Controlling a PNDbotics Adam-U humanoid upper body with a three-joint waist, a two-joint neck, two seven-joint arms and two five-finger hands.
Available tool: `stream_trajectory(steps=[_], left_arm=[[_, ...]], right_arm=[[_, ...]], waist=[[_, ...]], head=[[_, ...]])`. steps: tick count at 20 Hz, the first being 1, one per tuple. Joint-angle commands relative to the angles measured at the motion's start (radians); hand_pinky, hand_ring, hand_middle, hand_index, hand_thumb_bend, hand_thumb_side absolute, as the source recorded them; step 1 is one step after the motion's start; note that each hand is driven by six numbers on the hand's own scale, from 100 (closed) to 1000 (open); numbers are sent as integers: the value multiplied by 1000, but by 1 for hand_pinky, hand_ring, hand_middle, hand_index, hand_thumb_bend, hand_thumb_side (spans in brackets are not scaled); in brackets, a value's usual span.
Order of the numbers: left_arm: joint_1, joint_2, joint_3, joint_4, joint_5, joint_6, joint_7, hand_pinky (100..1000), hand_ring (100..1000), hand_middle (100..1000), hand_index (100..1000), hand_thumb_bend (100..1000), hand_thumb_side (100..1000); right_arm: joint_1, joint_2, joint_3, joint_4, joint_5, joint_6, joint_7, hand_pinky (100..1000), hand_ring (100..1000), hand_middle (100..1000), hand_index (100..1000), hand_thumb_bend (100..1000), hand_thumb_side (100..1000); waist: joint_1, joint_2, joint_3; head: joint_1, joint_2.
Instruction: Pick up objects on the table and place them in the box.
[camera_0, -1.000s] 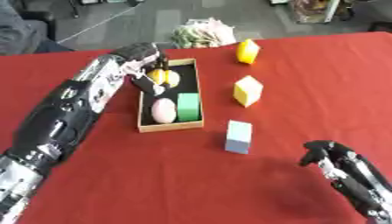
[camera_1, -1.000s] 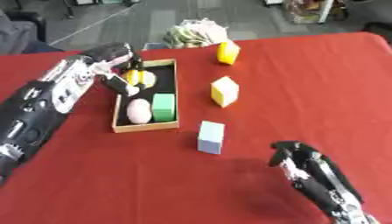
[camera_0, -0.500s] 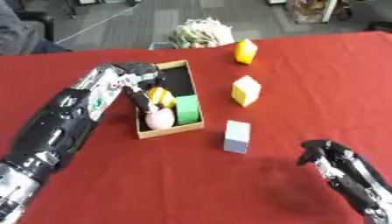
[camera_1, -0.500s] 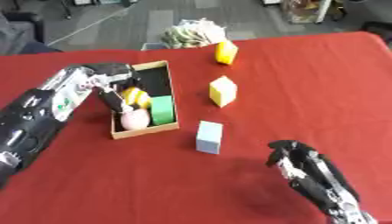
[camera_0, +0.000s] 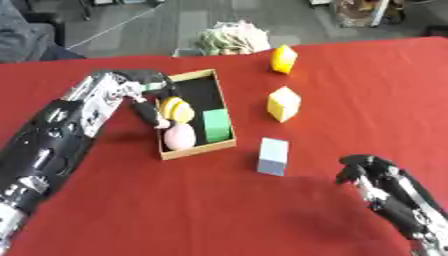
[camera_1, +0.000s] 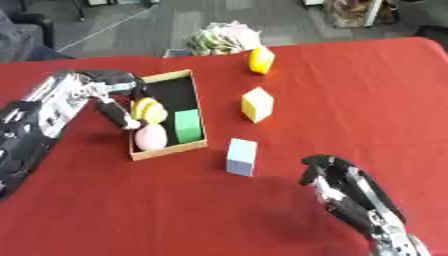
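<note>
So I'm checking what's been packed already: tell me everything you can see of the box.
The box is a shallow, open rectangular tray, tan like cardboard or wood, dark inside. It sits flat and slightly askew on the red table. It holds a green block, a pink egg shape and a yellow striped thing. The left hand reaches to its left wall.

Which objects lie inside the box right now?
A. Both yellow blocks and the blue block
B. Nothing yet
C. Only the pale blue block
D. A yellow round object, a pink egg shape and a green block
D: the box holds a yellow round object, a pink egg shape and a green block, while the pale blue block and two yellow blocks sit outside on the red table.
</note>
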Motion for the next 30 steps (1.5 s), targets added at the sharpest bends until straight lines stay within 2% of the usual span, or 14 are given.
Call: stream_trajectory(steps=[1,6,10,12,15,17,22,26,30], left_arm=[[3,49,12,-44,64,11,2,795,736,796,872,397,430],[40,71,13,-101,172,40,36,798,731,787,872,361,455],[62,76,5,-128,248,63,81,817,747,800,883,356,518],[74,75,4,-141,283,69,112,823,750,801,883,331,525],[103,79,12,-183,355,74,177,827,748,793,880,274,501],[137,87,24,-238,415,73,233,822,738,779,875,228,451],[275,99,78,-442,564,107,403,794,680,715,853,111,386],[411,85,131,-619,666,144,518,779,654,683,837,100,394],[530,41,175,-727,719,169,565,776,648,671,834,100,430]], right_arm=[[-79,-75,-7,-31,15,-52,67,751,599,553,754,100,470],[-229,-159,17,13,72,-131,187,762,638,596,794,100,402],[-336,-188,62,95,157,-205,254,776,707,665,848,100,232],[-386,-189,88,147,209,-244,284,784,735,699,866,100,202],[-450,-177,122,230,304,-306,323,805,792,767,904,100,210],[-483,-163,139,280,376,-350,346,820,823,798,921,100,231],[-520,-125,158,389,517,-435,384,848,861,833,943,100,271],[-533,-98,160,446,578,-481,397,854,866,839,947,100,283],[-536,-75,168,481,633,-510,404,857,868,841,947,100,307]], waist=[[-20,-33,4],[-21,-39,16],[-23,-43,23],[-26,-45,25],[-30,-47,29],[-30,-48,34],[-27,-55,62],[-24,-58,85],[-22,-64,104]], head=[[-12,7],[-33,10],[-45,14],[-54,16],[-67,18],[-78,18],[-108,25],[-127,30],[-141,35]])
